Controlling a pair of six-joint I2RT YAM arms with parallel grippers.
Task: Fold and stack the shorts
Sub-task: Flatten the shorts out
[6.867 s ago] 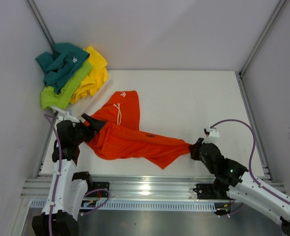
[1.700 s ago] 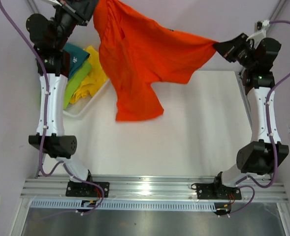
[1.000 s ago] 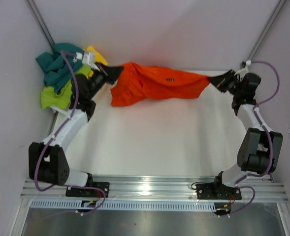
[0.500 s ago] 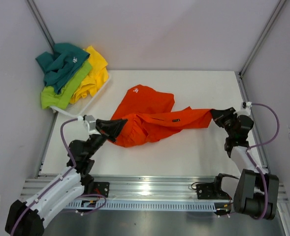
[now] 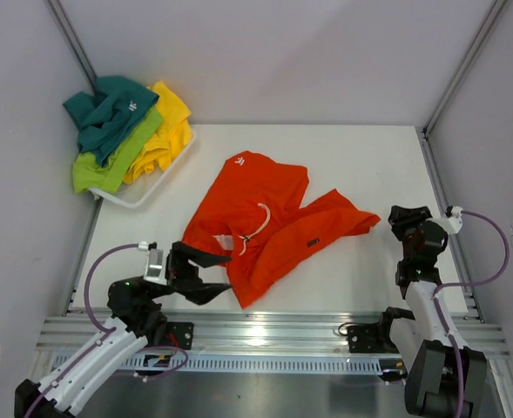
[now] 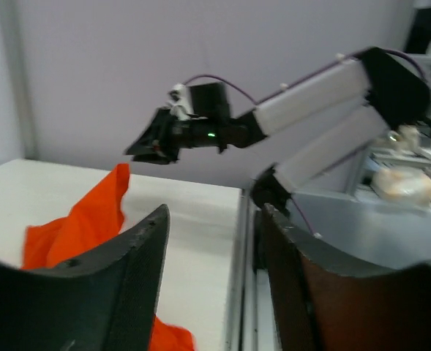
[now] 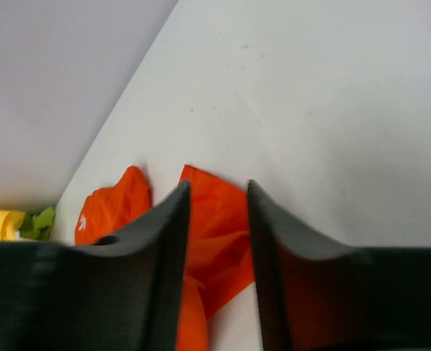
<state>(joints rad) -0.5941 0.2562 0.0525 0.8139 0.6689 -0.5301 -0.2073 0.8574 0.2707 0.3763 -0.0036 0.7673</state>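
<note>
Orange shorts point(image 5: 273, 187) — crumpled, long axis diagonal, legs pointing far-right.

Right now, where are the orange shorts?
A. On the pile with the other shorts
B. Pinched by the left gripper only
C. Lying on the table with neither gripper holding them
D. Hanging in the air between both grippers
C: the orange shorts lie crumpled on the table, and the left gripper and right gripper are both open, not pinching the cloth.
</note>
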